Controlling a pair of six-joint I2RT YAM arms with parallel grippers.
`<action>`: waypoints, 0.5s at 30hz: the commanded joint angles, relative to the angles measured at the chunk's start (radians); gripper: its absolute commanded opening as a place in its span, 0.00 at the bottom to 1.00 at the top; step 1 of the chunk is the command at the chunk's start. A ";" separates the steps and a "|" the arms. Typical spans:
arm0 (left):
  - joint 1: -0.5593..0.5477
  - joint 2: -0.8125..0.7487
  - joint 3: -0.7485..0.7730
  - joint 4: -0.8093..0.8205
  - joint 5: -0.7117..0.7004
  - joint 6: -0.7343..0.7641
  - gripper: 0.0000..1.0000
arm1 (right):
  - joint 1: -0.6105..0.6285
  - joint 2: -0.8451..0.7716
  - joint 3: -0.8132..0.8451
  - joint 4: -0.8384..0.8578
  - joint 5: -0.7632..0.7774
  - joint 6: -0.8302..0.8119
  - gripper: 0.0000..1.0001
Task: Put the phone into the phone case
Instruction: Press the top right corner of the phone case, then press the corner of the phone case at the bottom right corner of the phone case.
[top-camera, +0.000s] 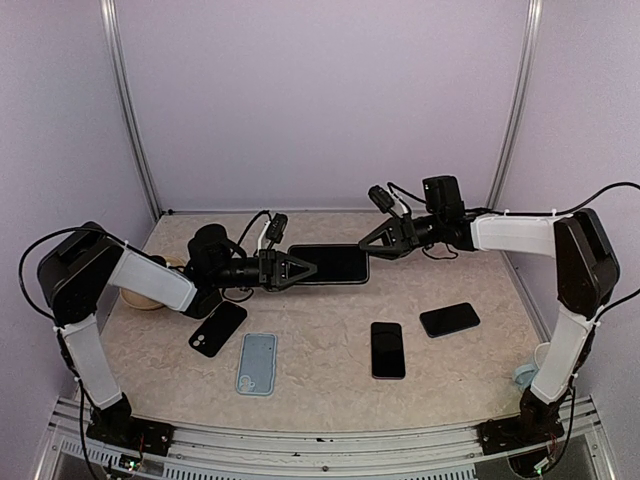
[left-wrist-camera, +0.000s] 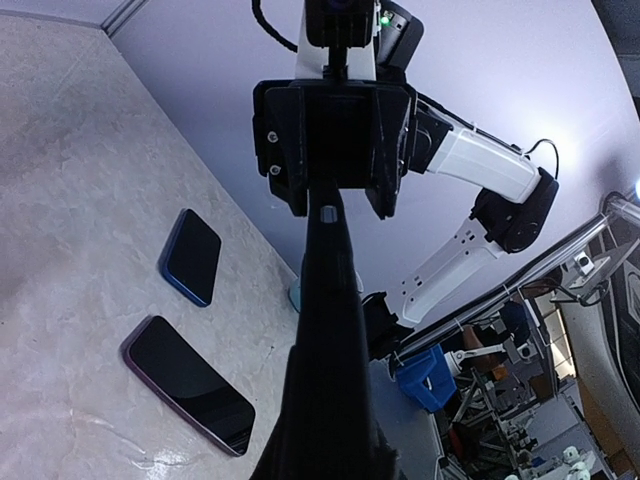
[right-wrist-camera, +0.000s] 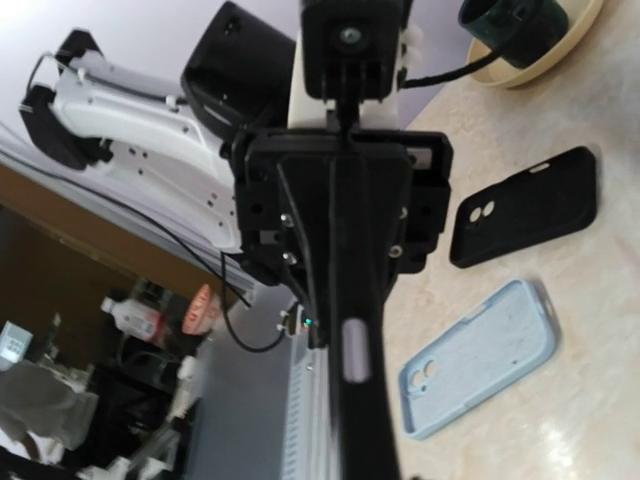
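Note:
A black phone hangs level above the table, held at its left end. My left gripper is shut on its left end and my right gripper is opening at its right end. In the left wrist view the phone runs edge-on up to the right gripper. In the right wrist view the phone's edge shows a side button and runs to the left gripper. A black case and a light blue case lie open side up on the table below.
A black phone and a blue-edged phone lie face up at the front right. A dark cup on a beige saucer stands at the left, behind the left arm. The cases also show in the right wrist view: black, light blue.

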 joint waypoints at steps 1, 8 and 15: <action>0.005 -0.062 0.007 0.051 -0.017 0.022 0.00 | 0.008 -0.035 0.021 -0.020 0.016 -0.023 0.41; 0.020 -0.088 -0.014 0.119 -0.027 -0.007 0.00 | 0.008 -0.053 -0.021 -0.009 0.039 -0.023 0.55; 0.022 -0.095 -0.020 0.128 -0.034 -0.011 0.00 | 0.009 -0.061 -0.047 0.015 0.047 -0.007 0.56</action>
